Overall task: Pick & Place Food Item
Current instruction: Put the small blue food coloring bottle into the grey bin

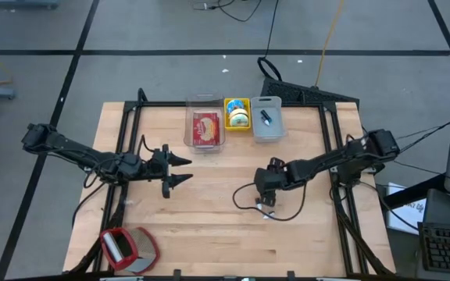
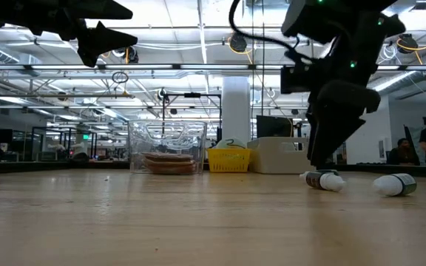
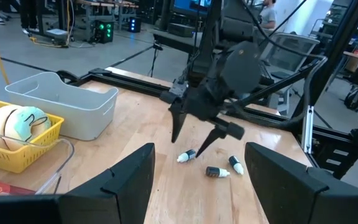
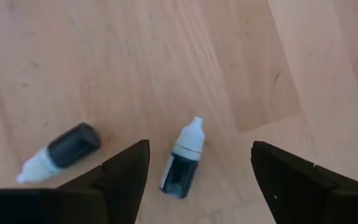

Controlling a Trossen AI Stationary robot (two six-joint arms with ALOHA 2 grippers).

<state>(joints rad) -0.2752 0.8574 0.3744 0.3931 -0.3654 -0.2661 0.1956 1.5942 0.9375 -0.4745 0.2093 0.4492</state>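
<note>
Right end effector spread wide, angled down over a small dropper bottle lying on the wooden surface, not touching it. Second bottle lies just beside. Left end effector released, level, well apart.

Small dark dropper bottles lie flat, seemingly apart, on the table.

Three containers line the table's far edge; both arms reach inward.
</note>
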